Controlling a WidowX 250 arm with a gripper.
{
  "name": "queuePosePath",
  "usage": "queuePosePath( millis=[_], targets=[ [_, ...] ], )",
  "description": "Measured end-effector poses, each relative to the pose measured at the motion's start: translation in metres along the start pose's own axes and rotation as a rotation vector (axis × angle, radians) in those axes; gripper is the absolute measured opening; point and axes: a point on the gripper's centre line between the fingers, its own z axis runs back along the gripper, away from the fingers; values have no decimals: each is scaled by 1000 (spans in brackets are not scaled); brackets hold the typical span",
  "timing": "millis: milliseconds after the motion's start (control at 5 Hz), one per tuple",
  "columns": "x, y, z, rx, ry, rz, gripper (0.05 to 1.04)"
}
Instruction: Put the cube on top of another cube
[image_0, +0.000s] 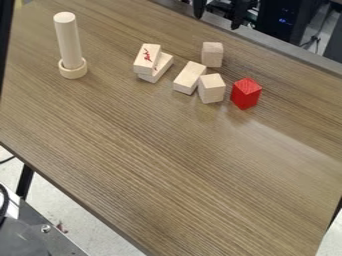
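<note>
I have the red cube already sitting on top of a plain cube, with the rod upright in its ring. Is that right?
Not quite: the camera view shows the red cube directly on the table, beside the nearest plain cube with a small gap between them. The rod is upright in its ring, as you say.

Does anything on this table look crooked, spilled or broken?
One thing looks askew: the upper block of the stacked wooden pair sits turned and shifted on the lower block, which sticks out beneath it. The upper block also has red marks on top. I see no spill or breakage.
</note>
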Motion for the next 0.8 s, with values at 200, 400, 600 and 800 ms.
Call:
queuePosePath(
  millis=[200, 400, 600, 800],
  targets=[
    [-7, -1, -20, 7, 55, -3, 999],
    [-3, 1, -40, -1, 105, 23, 999],
    [7, 6, -42, -26, 121, 72, 999],
    [11, 12, -44, -40, 134, 131, 999]
  ],
)
